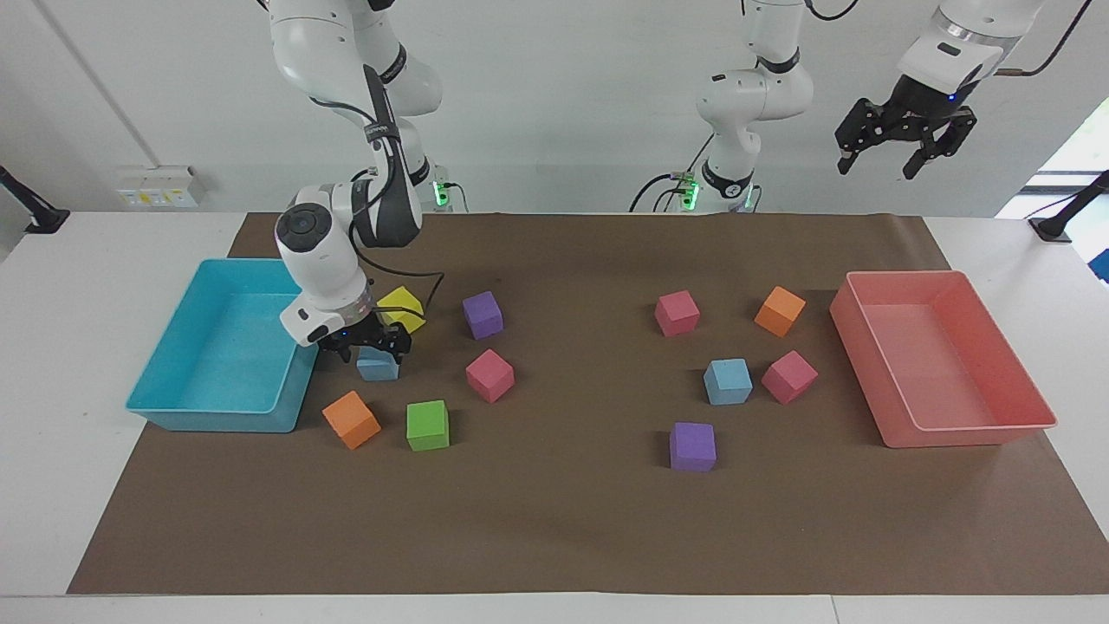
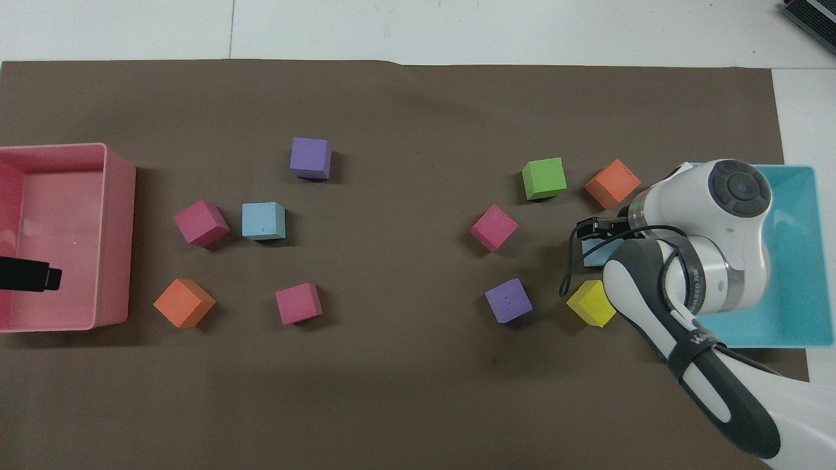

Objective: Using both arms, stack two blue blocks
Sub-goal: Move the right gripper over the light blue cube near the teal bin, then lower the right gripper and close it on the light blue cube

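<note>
Right gripper [image 1: 371, 345] sits spread over the sky-blue foam cube [image 1: 378, 367] by turquoise plastic tray [image 1: 165, 409]: grasp step. Next, prob. lower & clench. Left gripper [image 1: 903, 156] waits, released, above pink plastic tray [image 1: 970, 436].

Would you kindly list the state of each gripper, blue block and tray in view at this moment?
right gripper: just above a blue block, open.
blue block at the right arm's end: on the mat, not lifted.
other blue block: on the mat, untouched.
left gripper: open, waiting in the air.
turquoise tray: holds nothing.
pink tray: holds nothing.
</note>
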Tool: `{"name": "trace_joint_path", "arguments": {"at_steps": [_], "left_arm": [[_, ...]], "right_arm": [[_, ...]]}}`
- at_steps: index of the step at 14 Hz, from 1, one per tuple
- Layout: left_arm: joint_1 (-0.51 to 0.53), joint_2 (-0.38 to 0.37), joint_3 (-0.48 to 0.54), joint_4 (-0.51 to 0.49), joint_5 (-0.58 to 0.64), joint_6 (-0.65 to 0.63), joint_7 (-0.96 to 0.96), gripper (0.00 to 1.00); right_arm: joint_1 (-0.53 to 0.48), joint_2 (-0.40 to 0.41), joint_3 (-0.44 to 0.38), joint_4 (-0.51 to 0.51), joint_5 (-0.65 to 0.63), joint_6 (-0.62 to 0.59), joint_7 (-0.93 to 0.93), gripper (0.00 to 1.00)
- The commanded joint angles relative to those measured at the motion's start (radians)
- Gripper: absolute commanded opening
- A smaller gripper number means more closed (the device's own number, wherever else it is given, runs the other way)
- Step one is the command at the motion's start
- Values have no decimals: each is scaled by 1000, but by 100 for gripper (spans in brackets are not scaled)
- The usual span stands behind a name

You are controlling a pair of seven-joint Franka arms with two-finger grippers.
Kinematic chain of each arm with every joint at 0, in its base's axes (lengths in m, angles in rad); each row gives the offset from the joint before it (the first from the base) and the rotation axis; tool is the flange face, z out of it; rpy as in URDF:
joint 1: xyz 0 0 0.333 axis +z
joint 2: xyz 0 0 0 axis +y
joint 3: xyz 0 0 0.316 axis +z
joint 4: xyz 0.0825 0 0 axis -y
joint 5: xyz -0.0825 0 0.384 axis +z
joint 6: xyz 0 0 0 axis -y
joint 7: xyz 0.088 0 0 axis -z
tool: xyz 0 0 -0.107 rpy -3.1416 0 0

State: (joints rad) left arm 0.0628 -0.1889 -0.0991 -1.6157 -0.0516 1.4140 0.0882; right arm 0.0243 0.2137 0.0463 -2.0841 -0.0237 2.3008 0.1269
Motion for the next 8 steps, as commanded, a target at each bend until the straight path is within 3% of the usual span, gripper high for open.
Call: {"name": "trace_joint_path", "arguments": {"at_steps": [1, 8], "left_arm": [[20, -9, -2, 5, -14, -20, -1, 100], [22, -9, 4, 5, -11, -20, 1, 100]], "right_arm": [[-4, 0, 0, -42, 11, 51, -43, 100], [-4, 7, 1, -50, 8, 43, -99, 100]]}}
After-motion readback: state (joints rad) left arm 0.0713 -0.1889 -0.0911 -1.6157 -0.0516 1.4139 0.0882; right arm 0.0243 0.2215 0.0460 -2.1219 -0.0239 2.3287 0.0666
